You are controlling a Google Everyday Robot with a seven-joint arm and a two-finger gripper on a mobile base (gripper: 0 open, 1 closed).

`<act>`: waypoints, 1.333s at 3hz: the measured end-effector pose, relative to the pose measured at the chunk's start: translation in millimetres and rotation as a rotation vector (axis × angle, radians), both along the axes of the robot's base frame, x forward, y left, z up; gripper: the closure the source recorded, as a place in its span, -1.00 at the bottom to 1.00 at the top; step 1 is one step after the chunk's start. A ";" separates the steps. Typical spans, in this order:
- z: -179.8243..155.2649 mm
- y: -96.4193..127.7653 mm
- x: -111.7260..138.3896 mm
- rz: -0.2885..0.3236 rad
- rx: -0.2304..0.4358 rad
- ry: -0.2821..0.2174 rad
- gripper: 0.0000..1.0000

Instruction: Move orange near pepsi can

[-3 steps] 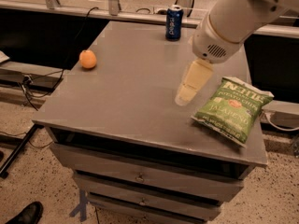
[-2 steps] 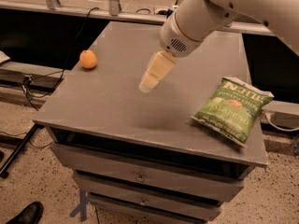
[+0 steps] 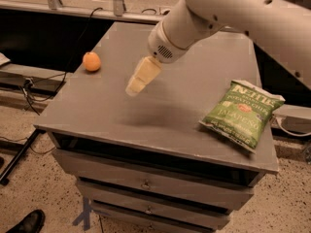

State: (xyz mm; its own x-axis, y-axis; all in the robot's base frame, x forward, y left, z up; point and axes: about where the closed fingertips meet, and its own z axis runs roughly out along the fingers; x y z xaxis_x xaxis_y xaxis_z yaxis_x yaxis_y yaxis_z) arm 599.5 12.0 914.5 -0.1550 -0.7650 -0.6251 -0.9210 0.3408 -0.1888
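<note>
From the one camera view, the claw hangs above the middle of the grey table, tipped down and to the left at the end of the big white arm. It carries nothing. Whether it stands apart or together I cannot tell from here. The orange sits by itself near the table's left edge, well apart from the claw and untouched. A green jalapeño chip bag lies flat toward the right front corner, out of the way. I cannot see the pepsi can; the arm covers the far end of the table where it might stand.

By my reckoning this is the reach toward the fruit, with the carrying not yet begun. Next the claw would need to go further left and down over the orange, straddle it squarely so it doesn't roll off the nearby edge, then close.
</note>
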 end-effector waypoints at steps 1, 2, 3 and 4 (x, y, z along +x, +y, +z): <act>-24.4 59.1 32.2 0.012 0.091 0.004 -1.00; -48.4 112.6 64.9 -0.003 0.192 0.023 -1.00; -59.1 154.7 88.1 -0.017 0.284 0.042 -1.00; -61.2 174.6 112.8 -0.052 0.345 0.033 -1.00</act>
State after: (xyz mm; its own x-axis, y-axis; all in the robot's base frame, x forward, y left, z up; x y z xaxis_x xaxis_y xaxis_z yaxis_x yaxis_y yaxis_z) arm 712.3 186.7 853.3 -0.2125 -0.5006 -0.8392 -0.9046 0.4256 -0.0249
